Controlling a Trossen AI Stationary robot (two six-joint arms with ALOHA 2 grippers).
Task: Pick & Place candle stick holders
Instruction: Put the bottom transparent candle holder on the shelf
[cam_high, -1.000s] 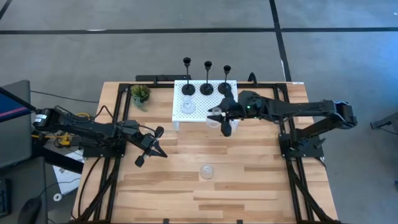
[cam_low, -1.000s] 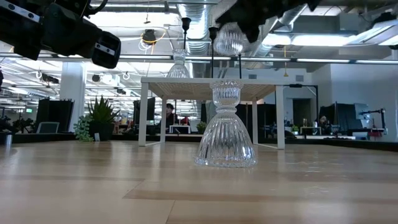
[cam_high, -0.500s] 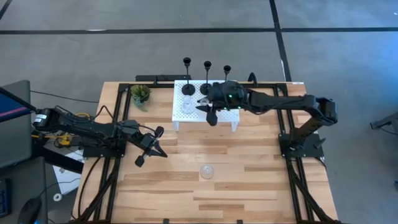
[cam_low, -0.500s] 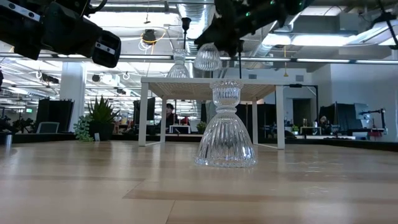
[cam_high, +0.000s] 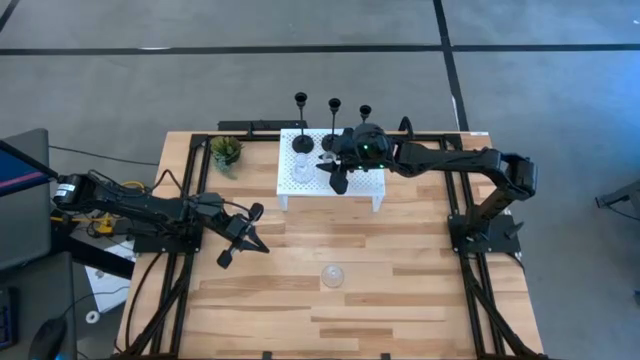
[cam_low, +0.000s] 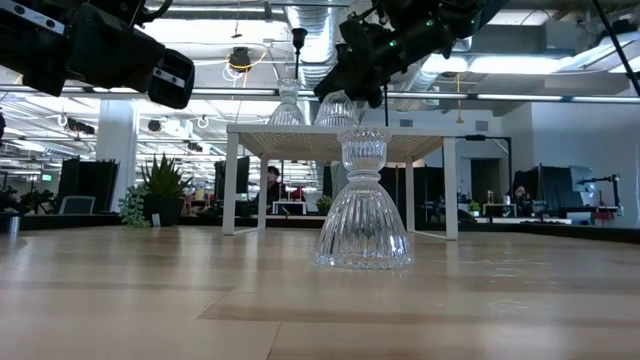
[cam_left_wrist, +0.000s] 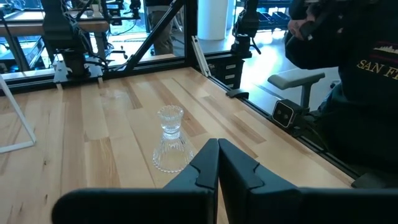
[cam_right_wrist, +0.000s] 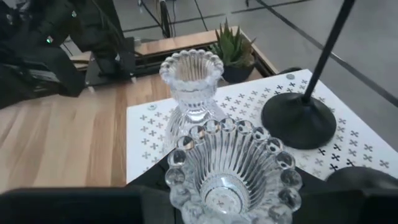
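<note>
Hovering over the white rack (cam_high: 372, 182), the right gripper (cam_high: 333, 168) is clamped on a clear glass holder (cam_right_wrist: 231, 169), cup upward, long axis vertical. In the low view this holder (cam_low: 338, 108) sits just at rack-top level; whether it already touches the surface cannot be told. A second glass holder (cam_right_wrist: 190, 93) is stood upright on the rack just to the left of the held one, near but apart. Three black holders are lined along the rack's far edge; the nearest black base (cam_right_wrist: 298, 121) lies just beside the held glass on its far side. The release therefore turns on the gap between the standing glass and that black base, and it is judged tight, so a straight vertical drop is called for.

A third glass holder (cam_high: 333, 274) is left upright on the bare table (cam_high: 420, 300), well apart from the rack, toward the near edge. The left gripper (cam_high: 240, 238) is parked nearer to it than the right, jaws together on nothing, with the glass (cam_left_wrist: 171, 139) seen straight ahead of its fingers (cam_left_wrist: 239, 169). The plant (cam_high: 226, 152) is stood left of the rack, untouched.
</note>
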